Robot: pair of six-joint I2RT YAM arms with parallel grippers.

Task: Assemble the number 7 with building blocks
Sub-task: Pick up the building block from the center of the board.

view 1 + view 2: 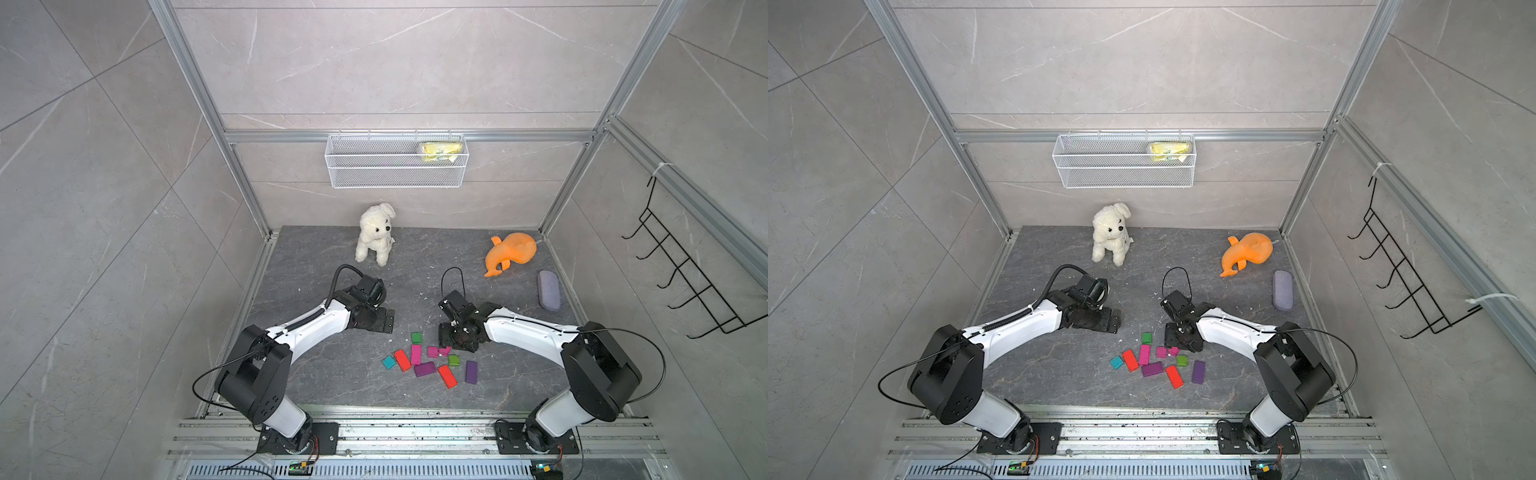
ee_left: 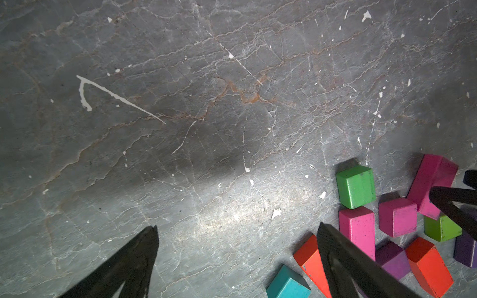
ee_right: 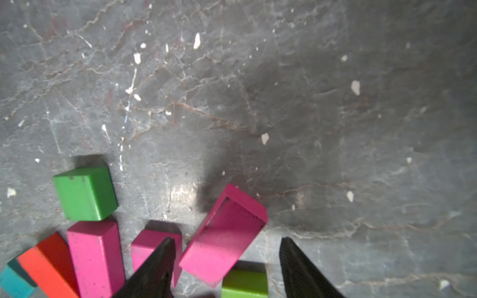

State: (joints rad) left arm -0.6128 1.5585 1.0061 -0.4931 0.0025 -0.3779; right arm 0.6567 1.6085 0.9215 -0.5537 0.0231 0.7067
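Several building blocks [image 1: 424, 369] lie loose in a cluster near the front of the dark floor, in red, pink, purple, green and teal; no number 7 is in view. My right gripper [image 3: 225, 240] stands over the cluster's far right side with its jaws apart on either side of a pink block [image 3: 224, 232]. This block is tilted, leaning on a lime block [image 3: 245, 282], with a gap to one finger [image 3: 296, 268]. My left gripper [image 2: 237, 227] is wide open above bare floor left of the blocks [image 2: 356, 187], and nothing is between its fingers. Both top views show both grippers [image 1: 446, 348] [image 1: 386, 321].
A white plush dog [image 1: 375, 235] sits at the back. An orange plush toy [image 1: 511, 251] and a grey-lilac oblong case [image 1: 548, 289] lie at the right. A wire basket [image 1: 395, 174] hangs on the back wall and a black hook rack [image 1: 685, 266] on the right wall.
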